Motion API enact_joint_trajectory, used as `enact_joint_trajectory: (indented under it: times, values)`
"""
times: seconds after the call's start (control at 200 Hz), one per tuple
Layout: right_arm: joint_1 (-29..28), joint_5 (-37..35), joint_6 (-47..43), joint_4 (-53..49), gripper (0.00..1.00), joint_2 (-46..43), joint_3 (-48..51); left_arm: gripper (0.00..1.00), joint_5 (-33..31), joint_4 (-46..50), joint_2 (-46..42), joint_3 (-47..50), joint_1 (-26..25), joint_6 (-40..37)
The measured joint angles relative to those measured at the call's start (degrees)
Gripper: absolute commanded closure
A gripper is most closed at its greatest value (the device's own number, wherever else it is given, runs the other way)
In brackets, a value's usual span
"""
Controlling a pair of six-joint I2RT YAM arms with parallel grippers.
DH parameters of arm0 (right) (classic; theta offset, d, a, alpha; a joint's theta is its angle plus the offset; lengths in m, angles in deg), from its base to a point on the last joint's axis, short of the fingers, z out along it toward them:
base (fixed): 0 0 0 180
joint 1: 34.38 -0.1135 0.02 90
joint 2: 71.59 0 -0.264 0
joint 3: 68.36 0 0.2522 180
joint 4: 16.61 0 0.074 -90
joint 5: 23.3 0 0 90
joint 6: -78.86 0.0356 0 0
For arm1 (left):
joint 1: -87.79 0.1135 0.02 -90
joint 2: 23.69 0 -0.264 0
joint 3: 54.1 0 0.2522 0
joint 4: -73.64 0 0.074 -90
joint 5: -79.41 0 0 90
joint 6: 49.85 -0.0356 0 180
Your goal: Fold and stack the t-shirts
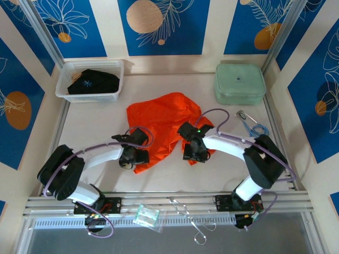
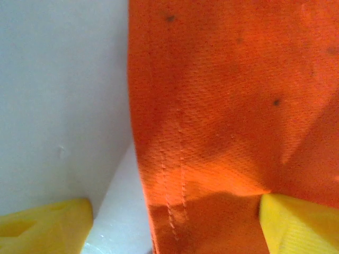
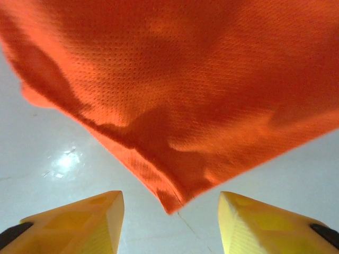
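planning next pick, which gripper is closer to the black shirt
Left. The left gripper sits nearside and right of the black shirt; the right gripper is farther right, across the orange shirt.

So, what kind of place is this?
Probably a laboratory test cell: two robot arms bolted to an aluminium rail, printed blue panels as walls, and an orange t-shirt lying on the white table.

My left gripper [image 1: 130, 157] sits at the loose t-shirt's [image 1: 164, 121] near-left edge, my right gripper [image 1: 195, 153] at its near-right corner, the basket [image 1: 90, 98] holding what looks like a second t-shirt [image 1: 92, 82] behind-left, the lidded box [image 1: 239, 83] behind-right.
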Motion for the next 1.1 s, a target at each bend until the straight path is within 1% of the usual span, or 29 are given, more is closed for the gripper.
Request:
enact_joint_trajectory:
  times: [0.045, 0.095, 0.175, 0.205, 0.24, 0.31, 0.405, 0.51, 0.63, 0.746, 0.806, 0.836, 0.856, 0.886, 0.926, 0.961, 1.006, 1.021, 1.041, 1.101]
  values:
    - [-0.3, 0.0, 0.2, 0.5, 0.58, 1.9, -0.1, 0.41, -0.4, 0.3, 0.0, 0.0, 0.2, 0.8]
    - [-0.6, 0.0, 0.5, 0.7, 0.67, 3.6, -0.1, 0.55, -1.0, 0.9, 0.0, 0.0, 0.3, 1.1]
    - [-0.6, 0.2, 0.9, 1.2, 0.89, 3.9, -0.7, 0.81, -1.6, 1.5, -0.4, 0.0, 0.7, 1.5]
    - [-0.5, 0.2, 1.2, 1.3, 0.95, 4.0, -0.7, 0.9, -1.5, 0.9, -0.5, 0.0, 1.0, 1.2]
    - [-0.5, 0.2, 1.4, 1.3, 0.99, 3.8, -0.5, 1.0, -0.9, -0.2, -0.5, 0.0, 1.1, 1.3]
    - [0.0, 0.2, 1.5, 2.1, 1.0, 2.3, 0.9, 1.0, -0.2, -2.1, -1.0, -0.1, 1.6, 0.8]
    - [1.2, -0.6, 1.9, 1.0, 1.0, -0.7, 3.5, 1.0, 0.1, -1.0, -3.6, -1.2, 3.2, -0.4]
    - [3.8, -2.3, 1.4, -3.6, 1.0, -5.6, 5.5, 1.0, -0.2, 2.3, -8.3, -5.5, 6.6, -2.6]
    - [6.9, -4.0, -0.4, -9.0, 1.0, -11.9, 5.5, 1.0, -1.3, 6.0, -12.4, -12.8, 11.6, -5.9]
    - [7.7, -4.9, -1.7, -13.3, 1.0, -13.7, 5.5, 0.91, -2.4, 8.0, -13.4, -17.2, 15.7, -8.8]
    - [7.6, -5.0, -2.2, -14.8, 1.0, -13.5, 5.5, 0.83, -2.4, 8.8, -12.9, -17.6, 17.3, -10.0]
    - [7.6, -5.2, -2.3, -15.3, 1.0, -13.4, 5.5, 0.75, -2.4, 9.3, -12.4, -17.6, 18.0, -10.4]
    - [7.6, -5.4, -2.3, -15.8, 1.0, -13.2, 5.5, 0.67, -2.4, 9.7, -12.1, -17.6, 18.3, -11.1]
    - [7.5, -5.6, -2.3, -16.4, 1.0, -13.0, 5.5, 0.53, -2.2, 10.1, -11.5, -17.6, 18.7, -11.2]
    - [7.4, -5.7, -2.2, -17.3, 1.0, -12.9, 5.5, 0.3, -2.0, 10.6, -10.7, -17.6, 19.3, -12.0]
    - [7.3, -5.9, -2.2, -18.0, 1.0, -12.8, 5.5, 0.18, -1.8, 10.8, -10.3, -17.4, 19.6, -12.2]
    - [7.3, -5.9, -2.1, -18.8, 1.0, -12.9, 5.5, 0.09, -1.5, 11.0, -10.0, -17.3, 19.9, -12.3]
    - [7.2, -5.8, -2.0, -19.0, 1.0, -12.9, 5.5, 0.04, -1.4, 11.1, -9.9, -17.2, 20.0, -12.4]
    - [7.2, -5.8, -2.0, -19.3, 1.0, -12.9, 5.5, 0.01, -1.3, 11.3, -9.9, -17.2, 20.0, -12.3]
    - [7.0, -5.8, -1.7, -20.0, 1.0, -13.3, 5.5, 0.0, -0.9, 11.9, -10.0, -17.0, 20.2, -13.0]
